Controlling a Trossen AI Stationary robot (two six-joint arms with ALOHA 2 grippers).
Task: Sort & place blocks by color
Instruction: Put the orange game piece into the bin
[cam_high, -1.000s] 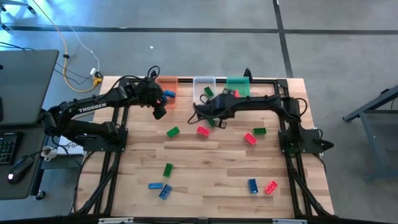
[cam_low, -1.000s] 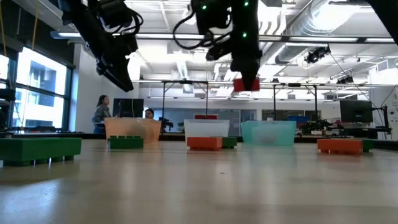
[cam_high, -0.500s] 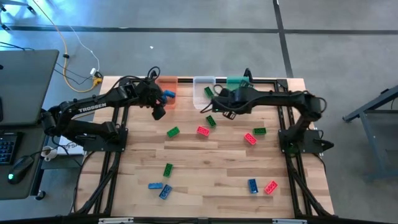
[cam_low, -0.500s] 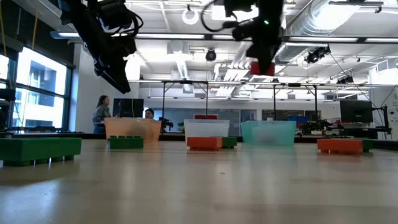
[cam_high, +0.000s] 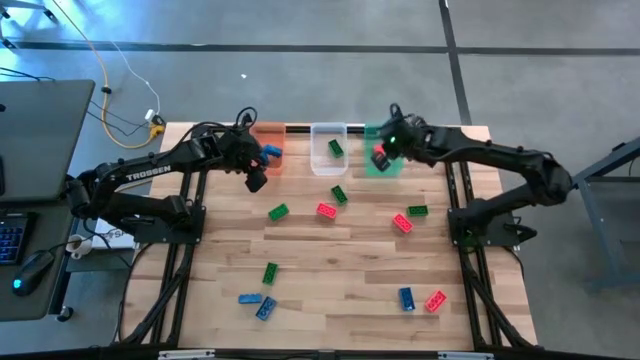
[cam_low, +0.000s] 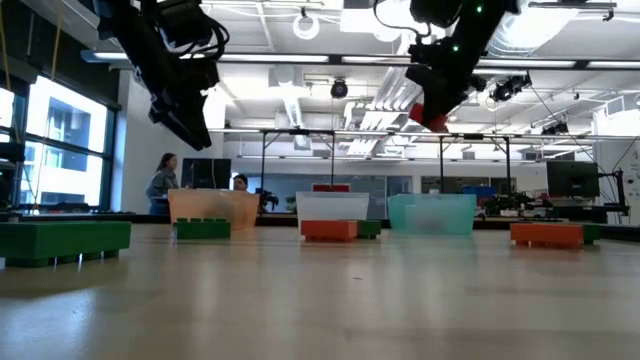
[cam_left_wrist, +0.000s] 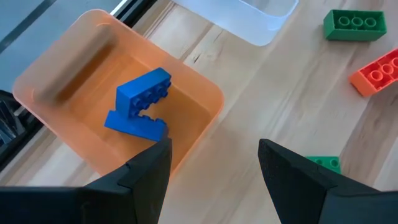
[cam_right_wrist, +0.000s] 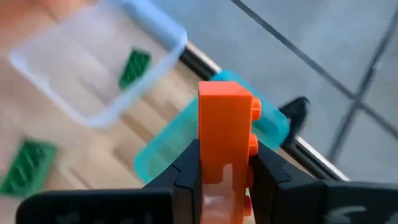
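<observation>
My right gripper (cam_high: 380, 157) hangs over the translucent green bin (cam_high: 386, 166) at the table's far edge, shut on a red block (cam_right_wrist: 224, 130). My left gripper (cam_left_wrist: 214, 174) stands open and holds nothing, just in front of the orange bin (cam_left_wrist: 74, 74), in which two blue blocks (cam_left_wrist: 140, 106) lie. The clear bin (cam_high: 328, 150) between them holds a green block (cam_right_wrist: 134, 67). Loose blocks lie flat on the table: green (cam_high: 278, 212), red (cam_high: 326, 211), blue (cam_high: 406, 298) and others. My right gripper pinches the red block between its two fingers (cam_right_wrist: 268, 177), on its studded top and its underside. The block stands on end out of the fingers, studs (cam_right_wrist: 255, 115) to one side. It is lifted clear, high above the green bin (cam_low: 432, 118).
The three bins stand in a row along the far edge. Blocks are scattered over the middle (cam_high: 402, 224) and the near part (cam_high: 258, 302) of the table. Both arms' bases and frame rails run along the table's left and right sides. People show in the room beyond.
My right gripper has carried the red block from over the table's middle toward the far right, rising and rolling as it went, and now hangs above the green bin. It has stayed shut on the block.
</observation>
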